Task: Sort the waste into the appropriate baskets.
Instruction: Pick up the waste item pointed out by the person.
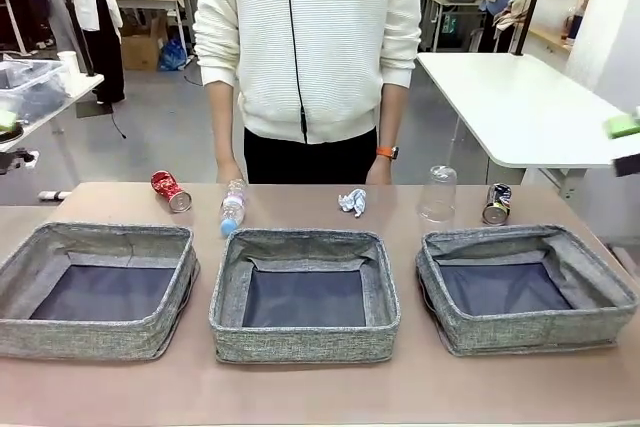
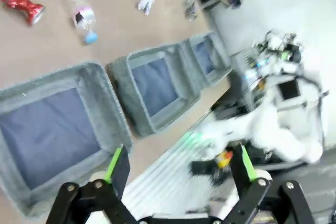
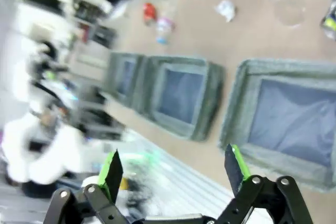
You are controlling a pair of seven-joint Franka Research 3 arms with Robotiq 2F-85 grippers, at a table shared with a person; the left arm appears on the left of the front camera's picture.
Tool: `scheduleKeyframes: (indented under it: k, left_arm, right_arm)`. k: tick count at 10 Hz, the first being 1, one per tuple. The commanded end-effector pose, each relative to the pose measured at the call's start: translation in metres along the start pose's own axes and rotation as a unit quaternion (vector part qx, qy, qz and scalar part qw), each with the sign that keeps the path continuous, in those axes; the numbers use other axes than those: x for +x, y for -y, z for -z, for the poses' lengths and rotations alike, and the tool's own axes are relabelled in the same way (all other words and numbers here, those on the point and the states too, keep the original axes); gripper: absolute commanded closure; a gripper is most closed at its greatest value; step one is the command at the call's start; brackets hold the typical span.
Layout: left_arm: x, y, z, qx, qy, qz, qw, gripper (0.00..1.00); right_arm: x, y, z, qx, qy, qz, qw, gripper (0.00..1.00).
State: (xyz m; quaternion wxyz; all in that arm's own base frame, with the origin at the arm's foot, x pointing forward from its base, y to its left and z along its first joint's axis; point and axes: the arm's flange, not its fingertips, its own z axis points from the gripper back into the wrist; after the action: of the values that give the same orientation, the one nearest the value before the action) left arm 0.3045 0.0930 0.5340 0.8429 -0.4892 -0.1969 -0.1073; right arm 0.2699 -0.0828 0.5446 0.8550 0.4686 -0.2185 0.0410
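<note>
My left claw is spread wide and empty, above the table's near edge just past a basket corner. My right claw is spread and empty too, over that same edge. Three grey baskets sit in one row: left basket, middle basket, right basket. Narrow gaps separate them, and a bare strip of table runs in front. Beyond them, along the far strip, five pieces of waste lie apart — one red can, one clear bottle, one paper wad, one clear plastic piece, one dark can. A person stands at the far edge.
</note>
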Motion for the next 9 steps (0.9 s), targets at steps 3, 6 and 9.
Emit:
scheduleKeyframes:
  k: [3, 6, 9]
  left_arm:
    - [-0.004, -0.049, -0.013, -0.075, 0.110, -0.142, 0.981, 0.00]
    - [-0.006, -0.063, -0.024, -0.081, 0.116, -0.161, 0.977, 0.00]
    - [-0.006, -0.063, -0.024, -0.081, 0.116, -0.161, 0.977, 0.00]
  right_arm:
    - [-0.004, 0.066, -0.041, 0.140, 0.132, 0.149, 0.970, 0.00]
    - [0.000, 0.064, -0.020, 0.057, 0.140, 0.106, 0.983, 0.00]
    - [-0.002, 0.083, -0.050, 0.144, 0.137, 0.170, 0.965, 0.00]
